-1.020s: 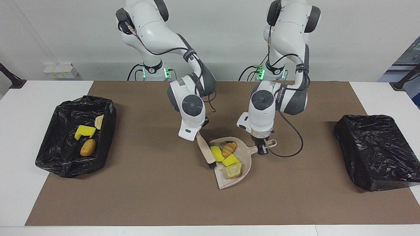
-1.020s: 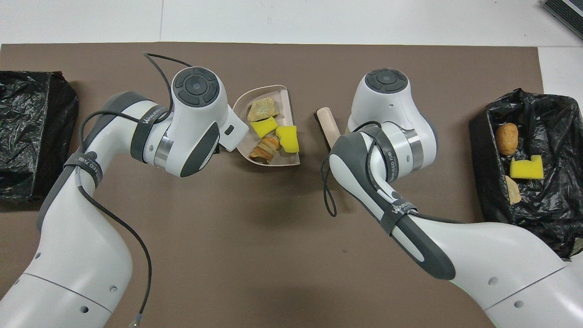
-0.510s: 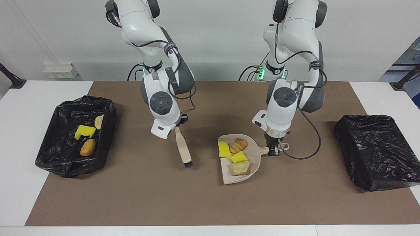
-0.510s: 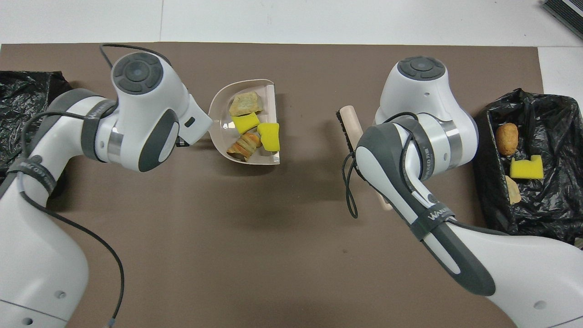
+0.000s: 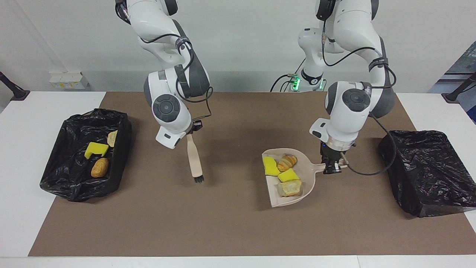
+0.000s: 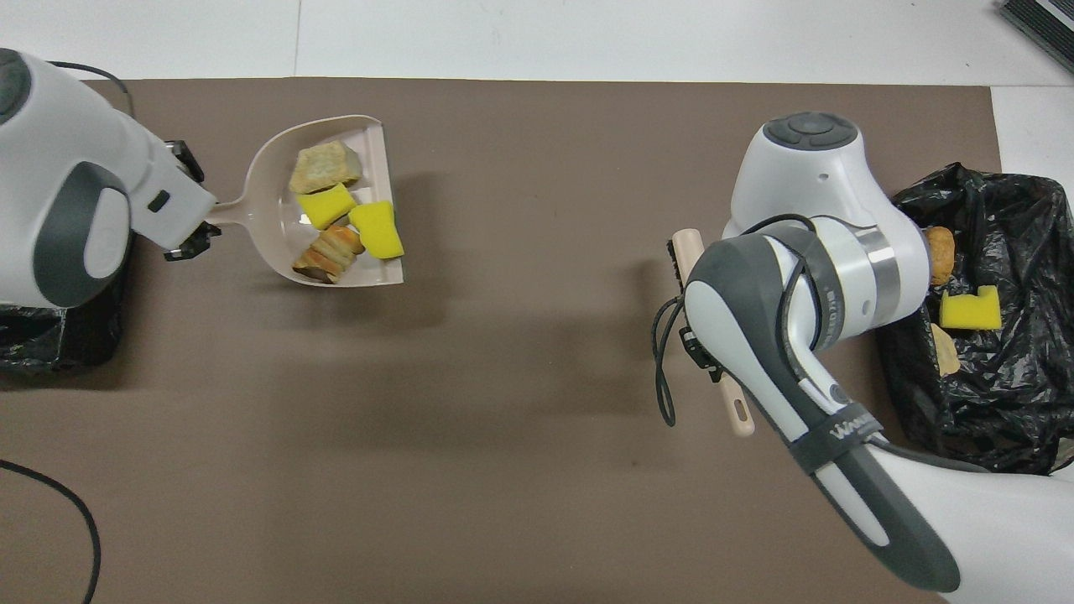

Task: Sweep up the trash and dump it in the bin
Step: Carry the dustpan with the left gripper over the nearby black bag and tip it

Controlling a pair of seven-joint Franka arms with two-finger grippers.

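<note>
My left gripper (image 5: 332, 168) is shut on the handle of the beige dustpan (image 5: 284, 200), which hangs well above the brown mat. In the pan lies trash: two yellow sponge chunks (image 5: 270, 166), a croissant (image 5: 287, 162) and a bread piece (image 5: 290, 188). From overhead the dustpan (image 6: 273, 180) and left gripper (image 6: 189, 228) sit toward the left arm's end. My right gripper (image 5: 192, 130) is shut on the beige brush (image 5: 194, 158), bristles down over the mat; overhead, the arm hides all but parts of the brush (image 6: 688, 252). The black-lined bin (image 5: 63, 160) at the right arm's end holds more trash (image 5: 96, 149).
A second bin wrapped in a black bag (image 5: 427, 171) stands at the left arm's end, beside the left gripper. The brown mat (image 5: 223, 223) covers the middle of the white table. The left arm's cable loops beside the dustpan handle.
The two arms have drawn apart. The left carried the loaded dustpan toward the left arm's end; the right lifted the brush away toward the right arm's end.
</note>
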